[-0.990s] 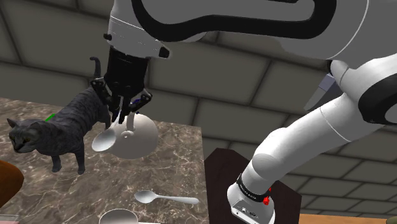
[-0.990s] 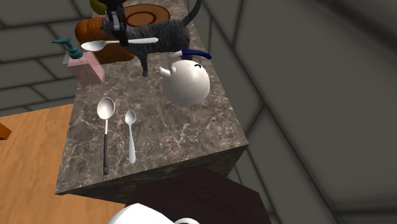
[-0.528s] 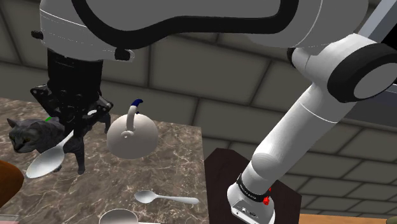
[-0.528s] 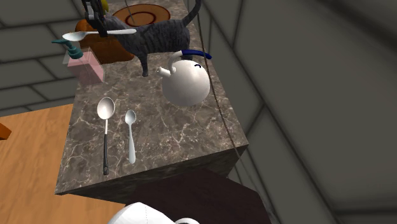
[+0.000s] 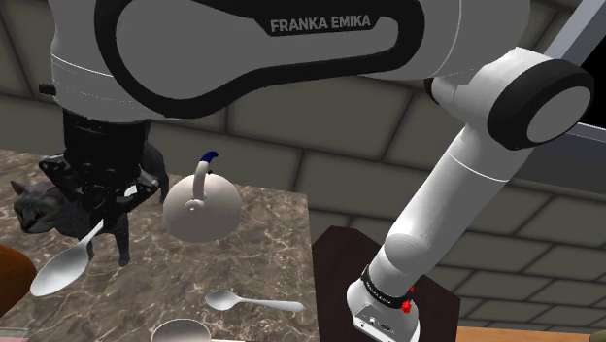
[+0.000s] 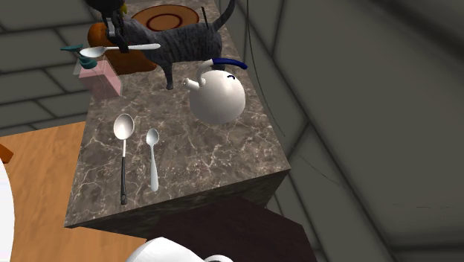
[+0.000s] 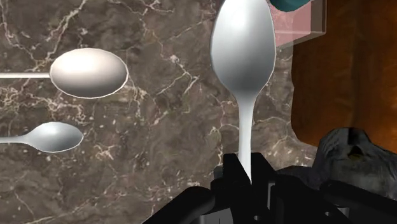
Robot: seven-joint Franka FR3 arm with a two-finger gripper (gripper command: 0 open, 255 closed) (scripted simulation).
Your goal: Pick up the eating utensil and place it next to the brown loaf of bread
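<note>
My gripper (image 5: 105,192) is shut on the handle of a silver spoon (image 5: 56,271), which hangs in the air with its bowl pointing away from the fingers. In the second exterior view the held spoon (image 6: 123,48) lies level above the brown loaf of bread (image 6: 137,59) and the cat. In the wrist view the spoon (image 7: 243,51) runs out from between my fingertips (image 7: 232,181), over the marble top beside the loaf (image 7: 343,76). The gripper (image 7: 247,179) clasps the thin handle.
A grey cat figure (image 6: 178,41) stands by the loaf, with a brown plate (image 6: 172,16) behind it. A white teapot (image 6: 218,95) with a blue handle sits mid-counter. A ladle (image 6: 123,126), a small spoon (image 6: 152,149) and a pink soap dispenser (image 6: 98,76) are nearby.
The gripper carried the spoon from beside the teapot toward the shoulder view's left, past the cat, and it now hangs slightly lower near the loaf.
</note>
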